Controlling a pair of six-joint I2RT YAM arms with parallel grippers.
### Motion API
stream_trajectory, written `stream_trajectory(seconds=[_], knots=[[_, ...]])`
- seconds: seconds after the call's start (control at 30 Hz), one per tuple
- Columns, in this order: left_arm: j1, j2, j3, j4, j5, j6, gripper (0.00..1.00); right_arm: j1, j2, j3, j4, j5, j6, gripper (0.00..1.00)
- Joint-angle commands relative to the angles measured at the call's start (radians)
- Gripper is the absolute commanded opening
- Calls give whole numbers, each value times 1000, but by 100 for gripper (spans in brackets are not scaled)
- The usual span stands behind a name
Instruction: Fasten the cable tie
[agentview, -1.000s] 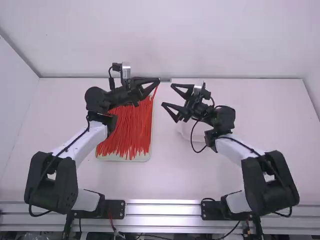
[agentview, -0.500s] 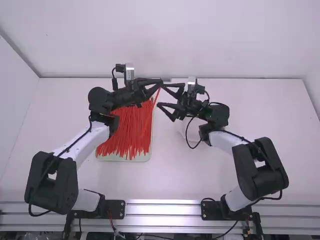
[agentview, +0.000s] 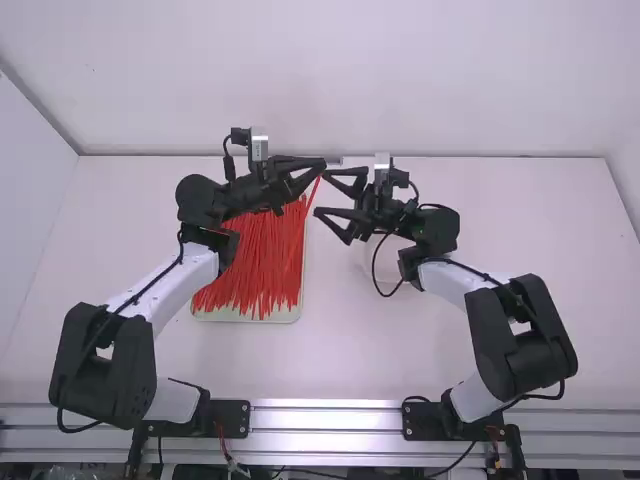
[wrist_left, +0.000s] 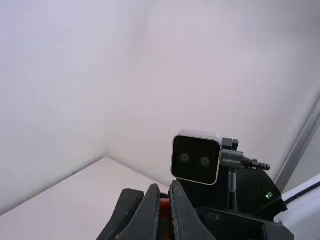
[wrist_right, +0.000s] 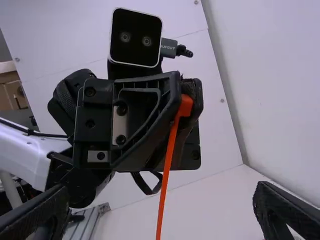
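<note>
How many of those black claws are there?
2. The left gripper, raised near the far end of the tray, is shut on one red cable tie. The right gripper, open, faces it close by.

three cameras, two of them facing each other at close range
the high view looks forward and down from above and behind the arm bases onto the white table (agentview: 500, 220). each wrist camera looks out along its own fingers: the left one meets the right arm's camera (wrist_left: 196, 159) close up, and the right one meets the left gripper (wrist_right: 184, 102) and the red cable tie (wrist_right: 167, 165) it pinches, which the high view also takes in from afar.
</note>
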Motion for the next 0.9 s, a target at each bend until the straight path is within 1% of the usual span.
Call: stream_trajectory(seconds=[0.0,0.2,0.73,0.87], knots=[[-1,-3,32,9,0,11,2,6,0,27,7,-10,4,98],[-17,-3,32,2,-24,13,2,5,0,27,7,-14,5,98],[-17,-3,32,1,-19,19,2,5,0,27,8,-20,5,98],[-17,-3,32,2,-23,19,2,24,0,27,8,-17,4,98]])
